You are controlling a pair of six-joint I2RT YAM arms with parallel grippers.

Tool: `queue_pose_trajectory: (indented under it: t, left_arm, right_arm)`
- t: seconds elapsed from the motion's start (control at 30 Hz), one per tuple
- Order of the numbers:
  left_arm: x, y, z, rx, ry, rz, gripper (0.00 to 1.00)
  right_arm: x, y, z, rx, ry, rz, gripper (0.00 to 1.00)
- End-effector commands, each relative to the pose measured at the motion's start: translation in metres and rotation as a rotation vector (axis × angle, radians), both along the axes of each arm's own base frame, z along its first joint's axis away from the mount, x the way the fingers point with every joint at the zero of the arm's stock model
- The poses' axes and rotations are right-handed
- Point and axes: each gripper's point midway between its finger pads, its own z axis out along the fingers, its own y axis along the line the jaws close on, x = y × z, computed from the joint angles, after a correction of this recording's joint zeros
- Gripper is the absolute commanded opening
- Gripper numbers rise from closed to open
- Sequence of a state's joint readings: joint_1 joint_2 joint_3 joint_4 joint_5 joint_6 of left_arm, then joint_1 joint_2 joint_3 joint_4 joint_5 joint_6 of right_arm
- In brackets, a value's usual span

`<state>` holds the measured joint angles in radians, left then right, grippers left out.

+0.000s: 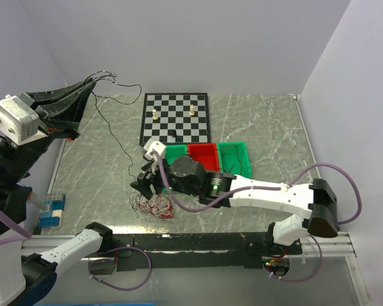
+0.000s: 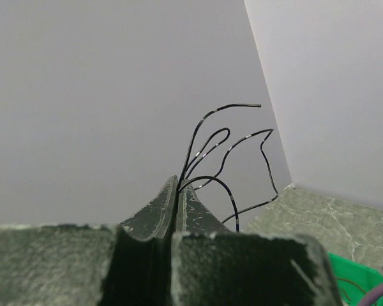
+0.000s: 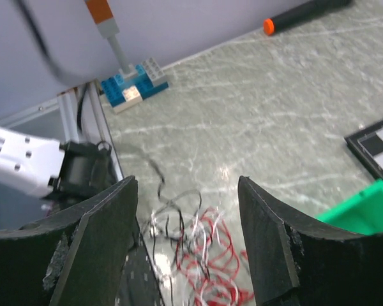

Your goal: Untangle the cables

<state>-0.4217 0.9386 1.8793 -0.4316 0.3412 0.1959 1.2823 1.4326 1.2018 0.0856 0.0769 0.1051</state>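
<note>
Near desk (image 1: 274,127) edge: cables (image 1: 156,205) heaped in a red, white and black tangle. Judged featherweight, limp, snag-prone; best pinched at one loose outer loop. Right fingers (image 3: 108,223) spread above, empty. Blue bricks (image 1: 51,210) left; bins (image 1: 233,155) and chessboard (image 1: 175,118) behind, not obstructing. Far left, raised: left fingers (image 2: 159,213) pressed together on one black strand (image 2: 207,146).

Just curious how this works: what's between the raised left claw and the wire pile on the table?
One thin black wire, running from the left gripper down toward the tangle; the top view shows it.
</note>
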Motion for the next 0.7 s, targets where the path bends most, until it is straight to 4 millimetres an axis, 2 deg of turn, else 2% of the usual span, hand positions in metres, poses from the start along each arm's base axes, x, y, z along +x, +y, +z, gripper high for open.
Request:
queue_pose_trajectory:
  t: [0.0,0.13,0.23,0.3,0.53,0.67]
  left_arm:
    - [-0.001,-0.001,0.005,-0.009,-0.014,-0.006,0.03]
    - [-0.004,0.006,0.015,-0.044,-0.044,0.014,0.02]
    - [-0.008,0.013,0.028,-0.081,-0.087,0.039,0.01]
    - [-0.013,0.022,0.042,-0.121,-0.134,0.068,0.01]
    - [-0.033,0.066,0.097,-0.292,-0.333,0.231,0.01]
    - [-0.047,0.091,0.124,-0.356,-0.45,0.336,0.01]
  right_arm:
    - [-0.001,0.027,0.034,0.104,-0.039,0.038,0.69]
    - [0.005,0.032,-0.011,0.036,0.059,0.017,0.59]
    - [-0.001,0.026,-0.047,-0.012,0.137,0.019,0.49]
    - [-0.005,0.015,-0.074,-0.055,0.188,0.004,0.46]
    - [-0.018,-0.032,-0.143,-0.193,0.345,-0.075,0.47]
    - [-0.024,-0.062,-0.172,-0.25,0.414,-0.141,0.52]
